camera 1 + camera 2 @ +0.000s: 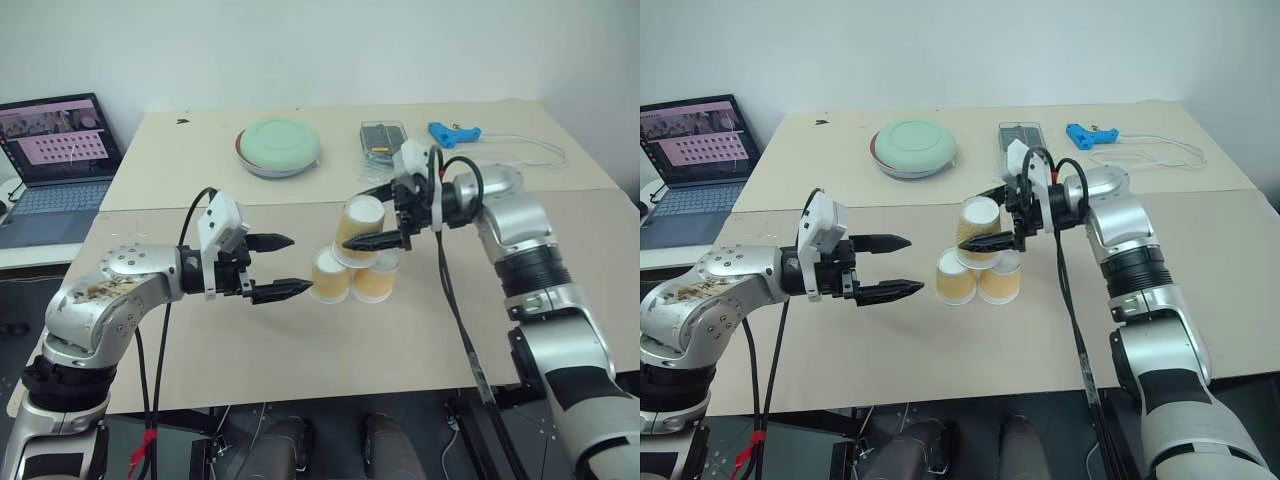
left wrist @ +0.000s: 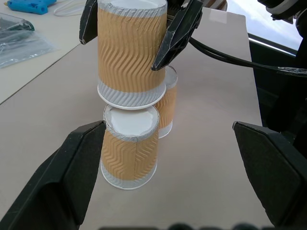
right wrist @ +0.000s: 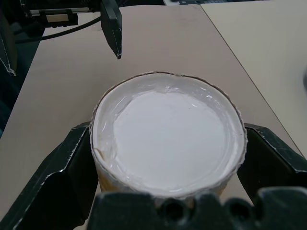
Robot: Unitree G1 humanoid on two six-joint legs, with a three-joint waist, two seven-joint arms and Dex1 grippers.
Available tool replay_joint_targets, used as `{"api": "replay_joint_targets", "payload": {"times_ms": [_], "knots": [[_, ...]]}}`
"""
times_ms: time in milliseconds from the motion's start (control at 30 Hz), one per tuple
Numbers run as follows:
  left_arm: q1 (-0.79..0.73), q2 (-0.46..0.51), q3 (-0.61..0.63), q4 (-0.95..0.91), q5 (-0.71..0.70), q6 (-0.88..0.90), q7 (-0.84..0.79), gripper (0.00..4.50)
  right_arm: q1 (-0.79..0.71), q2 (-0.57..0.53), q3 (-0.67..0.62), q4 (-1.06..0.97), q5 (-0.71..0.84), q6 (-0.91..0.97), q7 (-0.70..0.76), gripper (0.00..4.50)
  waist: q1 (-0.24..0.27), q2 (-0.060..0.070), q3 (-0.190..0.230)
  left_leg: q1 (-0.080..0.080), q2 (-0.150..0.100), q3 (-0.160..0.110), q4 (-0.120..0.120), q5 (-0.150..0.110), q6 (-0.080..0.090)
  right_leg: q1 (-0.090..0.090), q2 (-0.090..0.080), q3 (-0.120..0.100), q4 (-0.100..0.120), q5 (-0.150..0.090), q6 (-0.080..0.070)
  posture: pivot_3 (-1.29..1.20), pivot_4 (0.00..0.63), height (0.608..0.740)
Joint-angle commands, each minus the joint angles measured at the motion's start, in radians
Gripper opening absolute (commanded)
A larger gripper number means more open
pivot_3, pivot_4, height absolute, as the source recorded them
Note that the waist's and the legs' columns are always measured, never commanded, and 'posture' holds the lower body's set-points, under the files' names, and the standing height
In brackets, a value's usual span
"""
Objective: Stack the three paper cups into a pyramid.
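Head view: top cup (image 1: 362, 224) sat inverted on two base cups (image 1: 352, 280), mid-surface (image 1: 300, 340); right tool (image 1: 383, 214) straddled it, open. Left tool (image 1: 280, 266) gaped at nine o'clock of the pyramid. Right wrist: fingers (image 3: 72, 167) flanked the cup's base.

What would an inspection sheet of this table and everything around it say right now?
Surface: tan table, two boards butted together.
Job's things: three paper cups upside down, two side by side, third resting on top as a pyramid.
Clutter: green bowl, clear packet, blue tool.
Grippers: left gripper open, beside the lower cups; right gripper open, fingers flanking the top cup.
Cables: black cables along both arms; white cord by the blue tool.
Surroundings: laptop on a side desk, white wall.
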Motion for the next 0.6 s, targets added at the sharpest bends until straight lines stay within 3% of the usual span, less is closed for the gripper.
{"api": "replay_joint_targets", "payload": {"times_ms": [33,400,600], "knots": [[-0.025,0.006,0.019,-0.002,0.001,-0.022,-0.004,4.5,-0.035,-0.026,-0.046,-0.087,0.037,0.031,0.009,4.45,0.0,0.0,0.0,0.0,0.0,0.0,0.0,0.0,0.0,0.0,0.0,0.0,0.0,0.0,0.0,0.0,0.15,0.73],[-0.039,-0.002,0.005,0.017,0.011,-0.036,-0.011,4.5,-0.054,-0.065,-0.108,-0.226,0.102,0.135,-0.013,4.45,0.001,0.0,0.0,0.0,0.0,0.0,0.0,0.0,0.0,0.0,0.0,0.0,0.0,0.0,0.0,0.0,0.15,0.73],[-0.038,-0.028,0.039,0.018,0.015,-0.035,0.049,4.5,-0.125,-0.117,-0.282,-0.262,0.213,0.262,-0.151,4.45,0.002,0.0,0.0,-0.001,0.0,0.0,0.0,0.0,0.0,0.0,0.0,0.0,0.0,0.0,0.0,0.0,0.15,0.73]]}}
